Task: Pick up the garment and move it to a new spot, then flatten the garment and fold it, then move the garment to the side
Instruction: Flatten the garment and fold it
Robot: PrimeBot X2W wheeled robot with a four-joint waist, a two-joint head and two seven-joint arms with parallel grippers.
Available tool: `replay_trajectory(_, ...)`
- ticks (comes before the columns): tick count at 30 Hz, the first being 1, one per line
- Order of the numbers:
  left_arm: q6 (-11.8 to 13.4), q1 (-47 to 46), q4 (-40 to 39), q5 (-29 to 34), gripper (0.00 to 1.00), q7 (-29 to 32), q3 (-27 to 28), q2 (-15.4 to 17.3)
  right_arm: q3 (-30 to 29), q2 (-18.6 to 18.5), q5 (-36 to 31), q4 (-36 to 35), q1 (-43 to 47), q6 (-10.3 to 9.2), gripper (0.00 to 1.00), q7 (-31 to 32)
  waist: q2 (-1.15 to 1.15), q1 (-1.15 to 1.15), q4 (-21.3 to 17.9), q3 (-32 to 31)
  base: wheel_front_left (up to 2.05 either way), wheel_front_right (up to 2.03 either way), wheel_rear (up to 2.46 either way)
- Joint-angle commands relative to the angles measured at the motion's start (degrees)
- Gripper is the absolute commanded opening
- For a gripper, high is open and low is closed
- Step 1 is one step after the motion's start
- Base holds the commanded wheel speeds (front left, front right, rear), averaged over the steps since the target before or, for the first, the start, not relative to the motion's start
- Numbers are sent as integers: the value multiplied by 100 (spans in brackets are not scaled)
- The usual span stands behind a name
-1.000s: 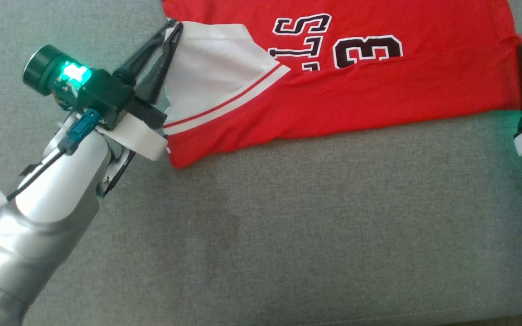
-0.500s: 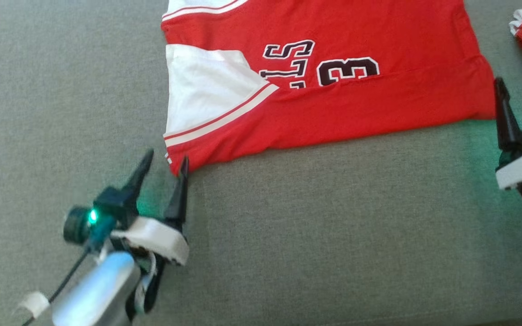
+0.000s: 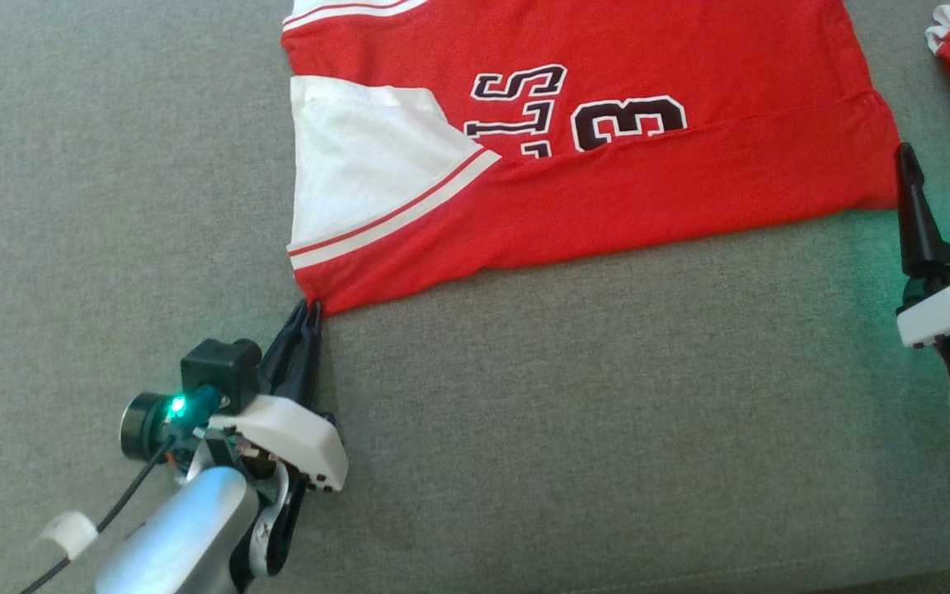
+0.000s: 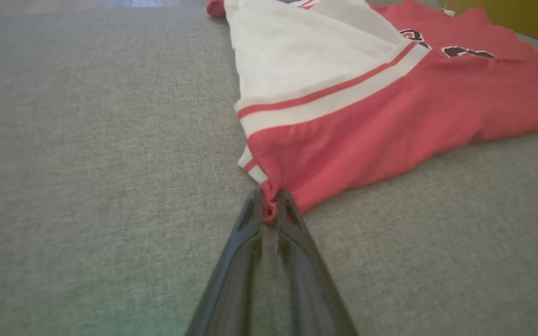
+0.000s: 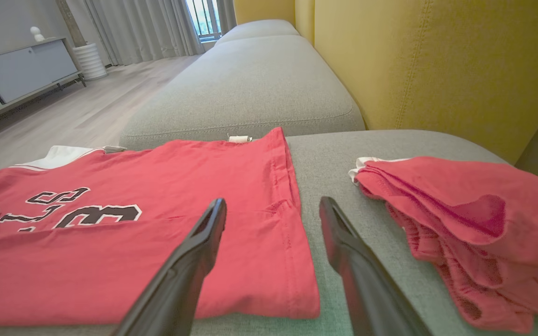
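On the grey sofa seat (image 3: pixel 607 429), toward its far side, the red garment (image 3: pixel 648 190) lies flat. Its long axis runs left to right, with the white sleeve end leftward and the hem rightward. The left gripper (image 3: pixel 308 312) pinches its near-left corner, and the right gripper (image 3: pixel 937 148) stands open just beside the near-right corner. For a clean fold, I'd want both corners held evenly before lifting.
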Motion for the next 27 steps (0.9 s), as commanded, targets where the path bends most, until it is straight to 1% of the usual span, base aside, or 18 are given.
replay_trajectory(1, 21, -131, -34, -38, 0, 66, 144, 163, 59, -98, -7, -98, 87, 41, 100, -62, 0, 0, -2, 9, 0, 0, 0)
replay_trajectory(3, -25, -127, -36, -78, 0, 157, 103, 160, 93, -96, 50, 3, 88, 41, 100, -62, 0, 0, 1, 12, 0, 0, 0)
replay_trajectory(6, -40, -112, -89, -109, 0, 96, 136, 169, 202, -85, 200, 257, 81, 41, 100, -31, 0, 0, 14, -5, 0, 0, 0)
replay_trajectory(10, -4, -87, -224, -100, 0, -67, 226, 234, 258, -72, 388, 654, -41, 41, 100, 194, 0, 0, 49, -20, 0, 0, 0)
replay_trajectory(17, 45, -142, -426, -44, 0, -118, 269, 340, 305, -63, 626, 1249, -340, 41, 100, 572, 0, 0, 159, 31, 0, 0, 0)
replay_trajectory(24, 60, -181, -545, -8, 0, -144, 252, 360, 567, -85, 876, 1504, -512, 41, 100, 872, 0, 0, 250, 68, 0, 0, 0)
replay_trajectory(25, 62, -181, -551, -6, 0, -153, 251, 362, 618, -88, 926, 1516, -520, 41, 59, 937, 0, 0, 258, 67, 0, 0, 0)
replay_trajectory(26, 66, -180, -559, -4, 0, -168, 253, 362, 689, -100, 968, 1508, -522, 41, 31, 1005, 0, 0, 268, 63, 0, 0, 0)
replay_trajectory(27, 67, -177, -565, -5, 0, -178, 254, 361, 747, -117, 1012, 1492, -523, 41, 0, 1049, 0, 0, 274, 56, 0, 0, 0)
